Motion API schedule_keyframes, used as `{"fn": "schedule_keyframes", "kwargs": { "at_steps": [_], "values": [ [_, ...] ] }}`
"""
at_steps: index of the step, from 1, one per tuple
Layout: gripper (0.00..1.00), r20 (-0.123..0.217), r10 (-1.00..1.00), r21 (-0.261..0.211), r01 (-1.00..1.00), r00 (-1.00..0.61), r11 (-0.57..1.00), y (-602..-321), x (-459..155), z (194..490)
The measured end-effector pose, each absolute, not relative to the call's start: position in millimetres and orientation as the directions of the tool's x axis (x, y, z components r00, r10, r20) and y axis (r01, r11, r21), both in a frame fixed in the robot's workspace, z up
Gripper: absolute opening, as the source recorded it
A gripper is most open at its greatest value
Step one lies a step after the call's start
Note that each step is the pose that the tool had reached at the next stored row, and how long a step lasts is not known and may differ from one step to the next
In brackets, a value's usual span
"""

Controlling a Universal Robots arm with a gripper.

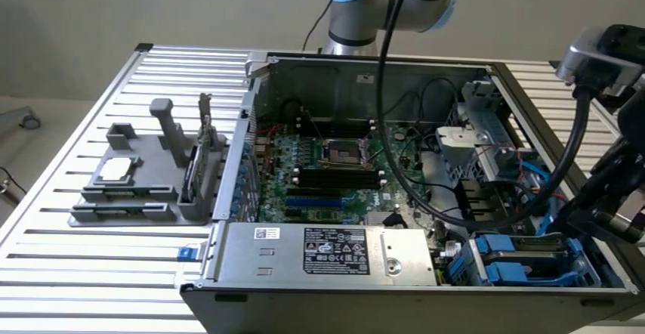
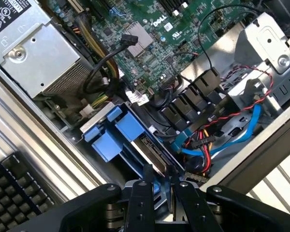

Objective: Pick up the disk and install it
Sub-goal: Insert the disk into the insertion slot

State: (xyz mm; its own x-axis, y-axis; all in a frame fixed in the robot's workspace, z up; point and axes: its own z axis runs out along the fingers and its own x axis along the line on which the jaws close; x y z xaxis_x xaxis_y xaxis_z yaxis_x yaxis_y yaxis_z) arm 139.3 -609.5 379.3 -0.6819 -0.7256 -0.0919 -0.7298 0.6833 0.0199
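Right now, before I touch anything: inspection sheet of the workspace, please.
Surface: slatted metal table, carrying an open computer case.
Job's things: disk, blue-framed, edge-on in the drive bay at the case corner, beside blue brackets.
Clutter: grey holder at the exterior view's left, holding a small square chip and a thin upright card.
Claw: claw part open over the disk's end.
Cables: thick black cable hanging from the arm across the case; red, yellow and blue wires close to the disk.
Surroundings: plain wall; keyboard beside the case; part of a grey stand and a cable at the exterior view's far left.
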Motion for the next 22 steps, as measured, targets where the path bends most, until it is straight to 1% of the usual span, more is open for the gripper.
{"fn": "schedule_keyframes", "kwargs": {
  "at_steps": [2, 3, 10, 11, 12, 13, 22],
  "values": [
    [0.26, -0.091, -0.707, 0.021, -0.711, -0.701, 0.703, -609.5, 139.2, 379.3],
    [0.33, -0.090, -0.698, 0.021, -0.702, -0.710, 0.712, -609.5, 139.3, 379.3],
    [0.33, -0.087, -0.628, 0.024, -0.632, -0.774, 0.775, -609.5, 139.3, 379.3],
    [0.31, -0.086, -0.617, 0.024, -0.621, -0.782, 0.783, -609.5, 139.3, 379.3],
    [0.31, -0.086, -0.607, 0.024, -0.611, -0.790, 0.792, -609.5, 139.3, 379.3],
    [0.23, -0.085, -0.596, 0.024, -0.600, -0.798, 0.800, -609.5, 139.3, 379.3],
    [0.23, -0.081, -0.491, 0.027, -0.494, -0.867, 0.869, -609.5, 139.3, 379.3]
  ]
}}
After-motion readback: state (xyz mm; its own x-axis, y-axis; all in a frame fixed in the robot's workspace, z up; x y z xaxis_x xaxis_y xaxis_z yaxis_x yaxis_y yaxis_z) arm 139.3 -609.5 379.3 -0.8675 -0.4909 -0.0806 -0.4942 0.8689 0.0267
